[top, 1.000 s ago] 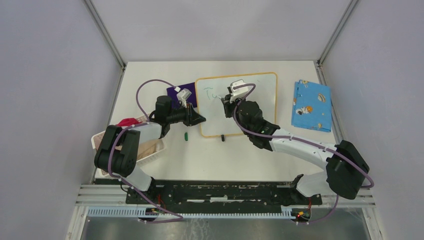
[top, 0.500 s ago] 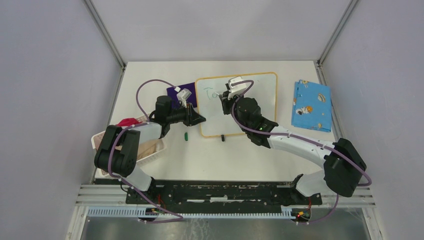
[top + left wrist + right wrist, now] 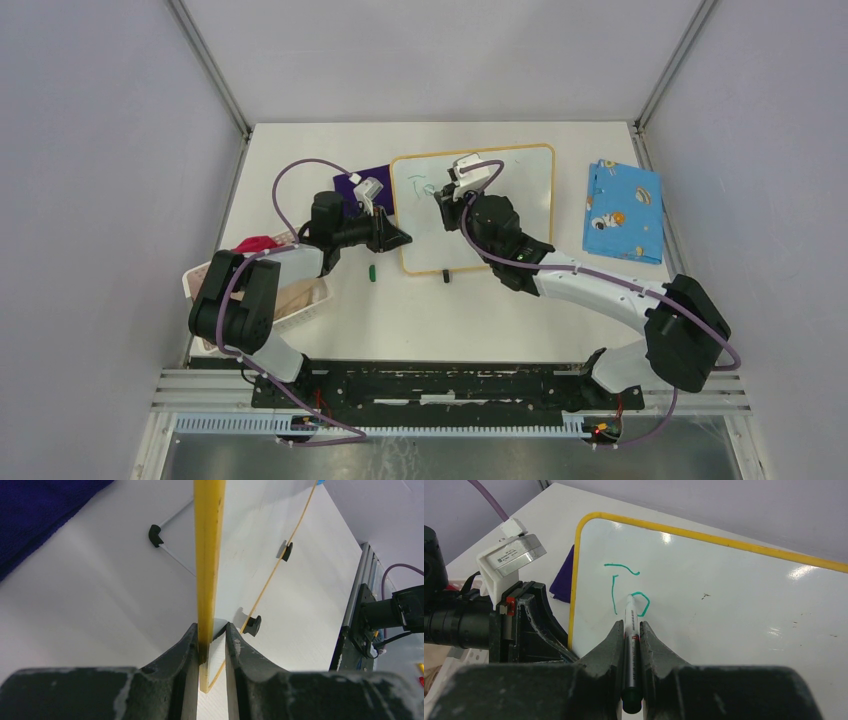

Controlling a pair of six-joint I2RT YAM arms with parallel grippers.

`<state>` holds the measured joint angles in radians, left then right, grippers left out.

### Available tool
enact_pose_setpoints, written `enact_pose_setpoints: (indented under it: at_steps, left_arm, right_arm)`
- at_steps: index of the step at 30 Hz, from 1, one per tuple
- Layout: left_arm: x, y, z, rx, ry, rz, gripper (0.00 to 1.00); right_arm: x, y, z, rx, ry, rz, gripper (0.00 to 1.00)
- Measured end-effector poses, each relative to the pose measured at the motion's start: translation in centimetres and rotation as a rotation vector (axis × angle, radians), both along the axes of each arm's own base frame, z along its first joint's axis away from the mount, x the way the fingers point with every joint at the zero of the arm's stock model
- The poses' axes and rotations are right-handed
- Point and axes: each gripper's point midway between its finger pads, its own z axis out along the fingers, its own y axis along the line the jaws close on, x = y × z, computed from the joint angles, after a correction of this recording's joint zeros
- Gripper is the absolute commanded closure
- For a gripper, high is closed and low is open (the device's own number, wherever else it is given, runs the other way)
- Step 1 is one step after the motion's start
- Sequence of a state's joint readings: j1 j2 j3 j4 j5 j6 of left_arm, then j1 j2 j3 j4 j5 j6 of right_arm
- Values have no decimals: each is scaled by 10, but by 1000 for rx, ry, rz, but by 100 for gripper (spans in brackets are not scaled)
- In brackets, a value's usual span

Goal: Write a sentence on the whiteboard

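Observation:
The whiteboard (image 3: pixel 520 200) with its yellow-orange frame stands tilted up on the table; it also shows in the right wrist view (image 3: pixel 734 605) and edge-on in the left wrist view (image 3: pixel 207 555). My left gripper (image 3: pixel 400 238) (image 3: pixel 212 635) is shut on the whiteboard's left frame edge. My right gripper (image 3: pixel 447 205) (image 3: pixel 630 627) is shut on a white marker (image 3: pixel 630 620), its tip touching the board. The sentence (image 3: pixel 626 590) stands as a green "T" and a partly drawn "o" near the board's upper left (image 3: pixel 425 188).
A dark purple cloth (image 3: pixel 352 180) lies left of the board. A blue patterned cloth (image 3: pixel 623 210) lies at the right. A white basket (image 3: pixel 300 295) with a red item sits at the left. A green marker cap (image 3: pixel 372 271) lies near the board's front-left corner.
My right gripper has moved the marker a little up and left on the board, and the green "o" has appeared after the "T". The left arm has not moved.

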<state>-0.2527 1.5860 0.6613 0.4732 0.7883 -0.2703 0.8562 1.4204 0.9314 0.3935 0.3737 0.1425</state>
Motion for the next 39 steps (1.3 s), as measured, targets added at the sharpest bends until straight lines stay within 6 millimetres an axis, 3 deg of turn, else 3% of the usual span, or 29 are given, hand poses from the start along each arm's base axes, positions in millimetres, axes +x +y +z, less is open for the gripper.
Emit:
enact_pose_setpoints:
  at_steps: [8,15,17,39]
  left_arm:
    - [0,0,-1,1,3,0,98]
    - [-1,0,-1,1,5,0,98]
    - [-1,0,-1,2,6,0,98]
    - [-1,0,-2,6,2,-3,98]
  right_arm:
    - [-6,-6,0,14,10,2,100]
    - [-14,-17,36,77,-51,-8,100]
    - [-12,-20,38,76,-59,-22,100]
    - [8,-24,17,7,-32,-83,100]
